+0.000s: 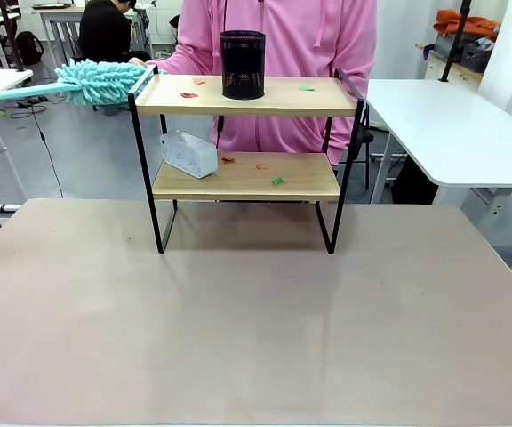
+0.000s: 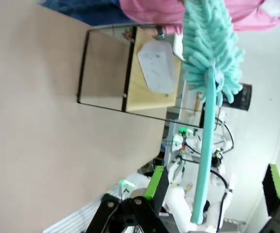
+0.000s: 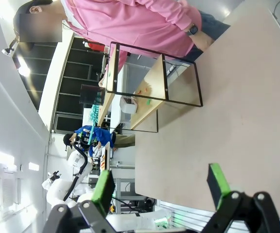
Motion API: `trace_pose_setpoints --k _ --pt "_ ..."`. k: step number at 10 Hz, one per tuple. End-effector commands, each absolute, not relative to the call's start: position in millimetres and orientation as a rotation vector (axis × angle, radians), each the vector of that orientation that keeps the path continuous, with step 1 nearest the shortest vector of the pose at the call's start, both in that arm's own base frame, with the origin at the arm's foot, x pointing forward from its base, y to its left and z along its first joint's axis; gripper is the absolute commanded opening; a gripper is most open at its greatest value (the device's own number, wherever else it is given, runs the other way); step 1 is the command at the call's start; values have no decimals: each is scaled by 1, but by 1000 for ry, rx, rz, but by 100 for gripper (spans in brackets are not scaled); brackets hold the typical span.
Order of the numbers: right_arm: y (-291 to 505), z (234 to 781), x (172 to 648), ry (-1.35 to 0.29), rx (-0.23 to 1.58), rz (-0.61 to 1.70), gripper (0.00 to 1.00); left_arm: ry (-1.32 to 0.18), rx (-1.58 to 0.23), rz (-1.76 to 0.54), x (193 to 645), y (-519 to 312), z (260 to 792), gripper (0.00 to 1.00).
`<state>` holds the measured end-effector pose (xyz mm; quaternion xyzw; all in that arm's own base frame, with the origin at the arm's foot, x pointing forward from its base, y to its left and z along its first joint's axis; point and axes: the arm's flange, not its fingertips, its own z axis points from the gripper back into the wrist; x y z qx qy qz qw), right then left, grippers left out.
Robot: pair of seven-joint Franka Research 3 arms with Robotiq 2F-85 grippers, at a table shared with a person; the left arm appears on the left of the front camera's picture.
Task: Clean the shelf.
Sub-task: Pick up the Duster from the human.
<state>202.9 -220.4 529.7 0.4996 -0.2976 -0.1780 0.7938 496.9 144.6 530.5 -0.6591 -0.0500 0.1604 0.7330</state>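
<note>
Standing at the far middle of the desk [image 1: 256, 320], the shelf [image 1: 327, 96] rests upright on its four black legs, with its two wooden boards one above the other. On the top board a black mesh cup [image 1: 243, 64] stands near the middle. A red paper scrap [image 1: 188, 94] lies to the cup's left and a green scrap [image 1: 306, 87] to its right. On the lower board a white box [image 1: 188, 153] sits at the left end, tilted, with one corner past the board's edge. To its right lie two small red scraps and a green bit [image 1: 277, 181] near the front edge.

Just behind the shelf stands a person [image 1: 274, 36] in a pink hooded top. A teal duster [image 1: 100, 82] hangs in the air at the left end of the top board, its fluffy head beside the shelf's frame and its long handle running away to the left. The pink sleeve reaches toward the head, but I cannot tell where the person grips it.

In the left wrist view the left pincer [image 2: 216, 170] is spread wide. The end of the duster's handle lies between its green-padded fingers and seems to touch neither. The right pincer [image 3: 160, 171] is spread wide too, with nothing in it. It hangs over the near part of the desk, well apart from the shelf.
</note>
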Motion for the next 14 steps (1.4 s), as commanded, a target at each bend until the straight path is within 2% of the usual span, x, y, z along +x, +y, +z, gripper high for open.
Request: trace_pose_setpoints --k 1,3,5,9,14 --pt "-221 532 205 -667 1087 -358 100 -6 -1461 332 502 127 522 100" --pt "-221 532 205 -667 1087 -358 100 56 -1464 297 500 106 518 100" --pt "-221 532 205 -667 1087 -358 100 58 -1482 271 499 94 517 100" --pt "-221 532 205 -667 1087 -358 100 -28 -1450 315 506 93 508 100" --pt "-221 532 205 -667 1087 -358 100 -104 -1495 325 508 93 508 100"
